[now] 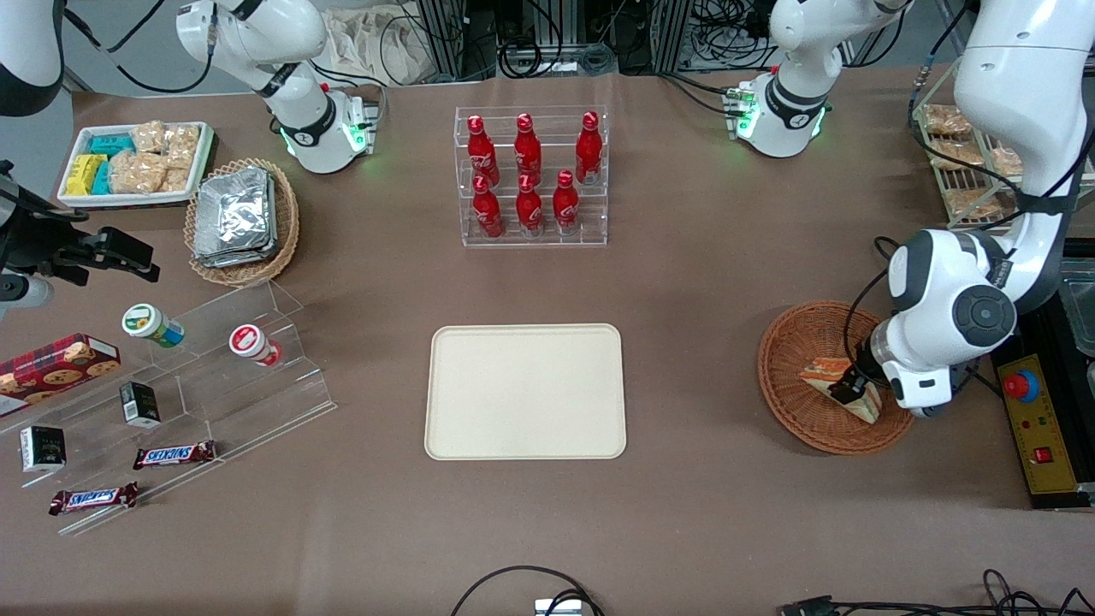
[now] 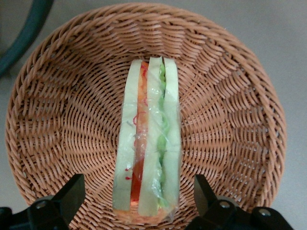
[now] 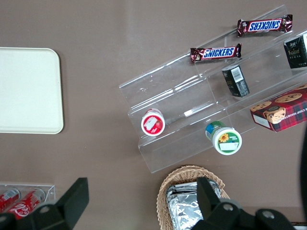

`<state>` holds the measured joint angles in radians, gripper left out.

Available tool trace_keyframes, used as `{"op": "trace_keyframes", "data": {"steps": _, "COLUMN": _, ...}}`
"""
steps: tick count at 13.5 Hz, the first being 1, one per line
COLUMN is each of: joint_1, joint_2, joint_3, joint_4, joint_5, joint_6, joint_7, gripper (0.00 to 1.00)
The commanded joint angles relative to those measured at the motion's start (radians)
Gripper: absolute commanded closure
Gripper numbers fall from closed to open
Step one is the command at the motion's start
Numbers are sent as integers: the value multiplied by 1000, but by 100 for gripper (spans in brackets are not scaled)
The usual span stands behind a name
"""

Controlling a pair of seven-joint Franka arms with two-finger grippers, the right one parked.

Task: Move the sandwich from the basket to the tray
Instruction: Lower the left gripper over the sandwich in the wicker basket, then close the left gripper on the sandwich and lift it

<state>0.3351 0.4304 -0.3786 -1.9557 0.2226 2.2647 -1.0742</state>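
The sandwich (image 1: 823, 374) (image 2: 148, 139), a clear-wrapped wedge with orange and green filling, lies in the reddish-brown wicker basket (image 1: 791, 342) (image 2: 67, 96) at the working arm's end of the table. My gripper (image 1: 847, 389) (image 2: 139, 188) is above the basket and open. Its black fingers (image 2: 72, 195) stand one on each side of the sandwich's wide end, with a gap between each finger and the bread. The cream tray (image 1: 524, 391) (image 3: 29, 91) lies bare at the table's middle, toward the parked arm from the basket.
A clear rack of red bottles (image 1: 530, 175) stands farther from the front camera than the tray. A yellow control box with a red button (image 1: 1022, 387) sits beside the basket. A tan basket of foil packets (image 1: 239, 218), a white snack tray (image 1: 133, 162) and an acrylic step stand (image 1: 214, 376) are at the parked arm's end.
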Motion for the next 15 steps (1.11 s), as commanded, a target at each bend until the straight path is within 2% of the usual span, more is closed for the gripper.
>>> {"op": "trace_keyframes", "data": {"steps": 1, "joint_1": 8, "joint_2": 19, "joint_3": -3, "joint_4": 9, "joint_5": -2, "joint_6": 19, "joint_7": -16, "gripper": 1}}
{"op": "trace_keyframes", "data": {"steps": 2, "joint_1": 8, "joint_2": 28, "joint_3": -3, "joint_4": 26, "joint_5": 3, "joint_6": 18, "joint_7": -15, "gripper": 15}}
{"op": "trace_keyframes", "data": {"steps": 3, "joint_1": 7, "joint_2": 31, "joint_3": -3, "joint_4": 35, "joint_5": 14, "joint_6": 18, "joint_7": -12, "gripper": 46}}
{"op": "trace_keyframes", "data": {"steps": 4, "joint_1": 5, "joint_2": 33, "joint_3": -3, "joint_4": 44, "joint_5": 14, "joint_6": 18, "joint_7": -13, "gripper": 71}}
{"op": "trace_keyframes", "data": {"steps": 5, "joint_1": 5, "joint_2": 33, "joint_3": -3, "joint_4": 50, "joint_5": 12, "joint_6": 18, "joint_7": -13, "gripper": 87}}
{"op": "trace_keyframes", "data": {"steps": 7, "joint_1": -5, "joint_2": 28, "joint_3": -6, "joint_4": 70, "joint_5": 12, "joint_6": 1, "joint_7": 2, "gripper": 100}}
{"op": "trace_keyframes", "data": {"steps": 9, "joint_1": -7, "joint_2": 21, "joint_3": -13, "joint_4": 128, "joint_5": 11, "joint_6": -89, "joint_7": 13, "gripper": 100}}
{"op": "trace_keyframes", "data": {"steps": 11, "joint_1": -24, "joint_2": 28, "joint_3": -19, "joint_4": 251, "joint_5": 8, "joint_6": -253, "joint_7": 84, "gripper": 100}}
{"op": "trace_keyframes", "data": {"steps": 13, "joint_1": -68, "joint_2": 30, "joint_3": -19, "joint_4": 357, "joint_5": 6, "joint_6": -391, "joint_7": 149, "gripper": 100}}
{"op": "trace_keyframes", "data": {"steps": 15, "joint_1": -140, "joint_2": 28, "joint_3": -20, "joint_4": 417, "joint_5": 0, "joint_6": -425, "joint_7": 165, "gripper": 100}}
